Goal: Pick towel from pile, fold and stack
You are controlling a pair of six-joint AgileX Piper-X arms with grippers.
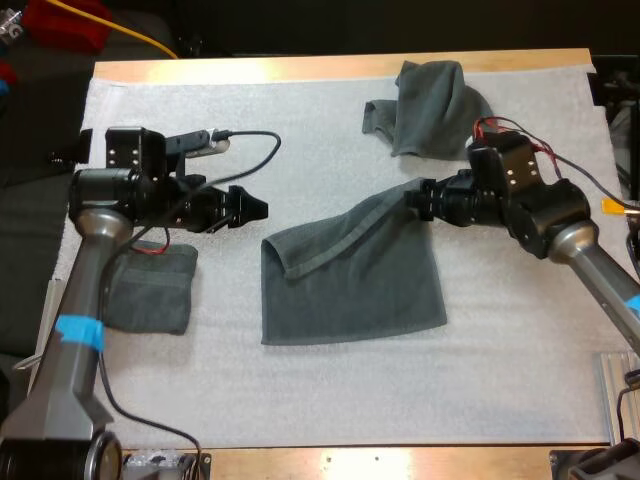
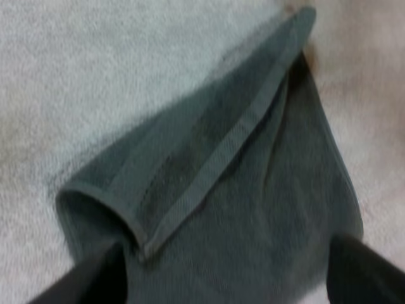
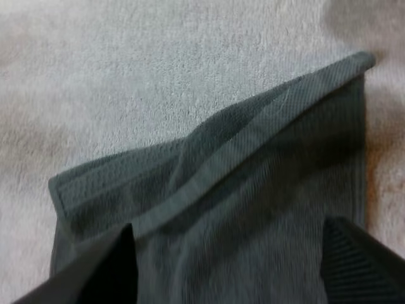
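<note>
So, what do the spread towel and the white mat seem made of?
Spread towel: probably cotton terry, matte grey-green, with nubby pile and a flat woven band near its edge. White mat: likely foam sheet, matte, with a fine pebbled surface.

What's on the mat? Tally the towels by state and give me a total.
Crumpled towel: 1
Spread towel: 1
Folded towel: 1
Total: 3
</note>
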